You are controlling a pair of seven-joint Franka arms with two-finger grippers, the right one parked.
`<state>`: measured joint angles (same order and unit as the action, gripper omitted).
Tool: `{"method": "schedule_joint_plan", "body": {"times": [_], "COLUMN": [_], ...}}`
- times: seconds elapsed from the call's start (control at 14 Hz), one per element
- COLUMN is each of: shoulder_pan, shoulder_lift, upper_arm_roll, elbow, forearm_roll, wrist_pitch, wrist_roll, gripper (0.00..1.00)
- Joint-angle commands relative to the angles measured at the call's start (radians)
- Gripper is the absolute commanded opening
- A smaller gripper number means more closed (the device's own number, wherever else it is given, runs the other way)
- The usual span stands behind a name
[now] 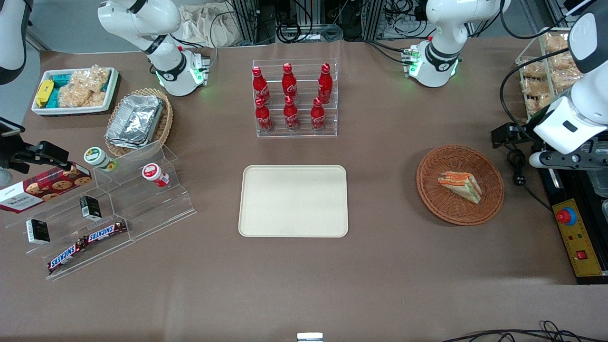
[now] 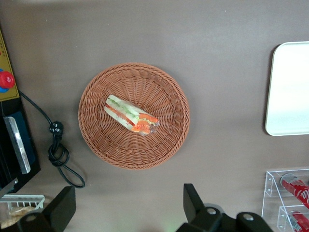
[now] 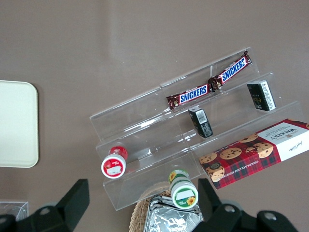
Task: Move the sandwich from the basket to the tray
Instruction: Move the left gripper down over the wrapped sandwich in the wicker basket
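- Sandwich [image 1: 460, 186] lies in the basket [image 1: 489, 209], near its centre, on its side; the tray [image 1: 293, 200] is bare.
- Long axis in the front view runs from its orange-filled end, toward the tray, to its tapered pale end, toward the working arm's end of the table and slightly nearer the camera.
- Left wrist view: sandwich [image 2: 131, 114] sits diagonally in the basket [image 2: 166, 145], orange filling bunched at one end, green layers along its length.
- Gripper [image 2: 129, 208] hangs above the table just outside the basket rim, fingers [image 2: 193, 200] spread wide, holding nothing.
- Bare brown tabletop lies between basket and tray.
- Nearby: black cable [image 1: 518, 178] and control box with red button [image 1: 566, 216], toward the working arm's end; cola bottle rack [image 1: 294, 97] farther from the camera than the tray.
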<state>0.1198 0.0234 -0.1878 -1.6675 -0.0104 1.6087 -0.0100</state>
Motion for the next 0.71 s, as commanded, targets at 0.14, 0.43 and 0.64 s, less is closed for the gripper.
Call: {"method": "schedule_joint_plan", "body": {"times": [0.14, 0.43, 0.64], "shoulder_pan": [0.030, 0.075, 0.075], "shoulder_lift": [0.047, 0.079, 0.066], "upper_arm_roll": [0.004, 0.004, 0.004], "elbow": [0.047, 0.029, -0.090], "forearm_roll": [0.013, 0.043, 0.050], "wrist_pitch": [-0.021, -0.040, 0.097], "wrist_roll": [-0.042, -0.403, -0.746], "gripper": [1.00, 1.00, 1.00]}}
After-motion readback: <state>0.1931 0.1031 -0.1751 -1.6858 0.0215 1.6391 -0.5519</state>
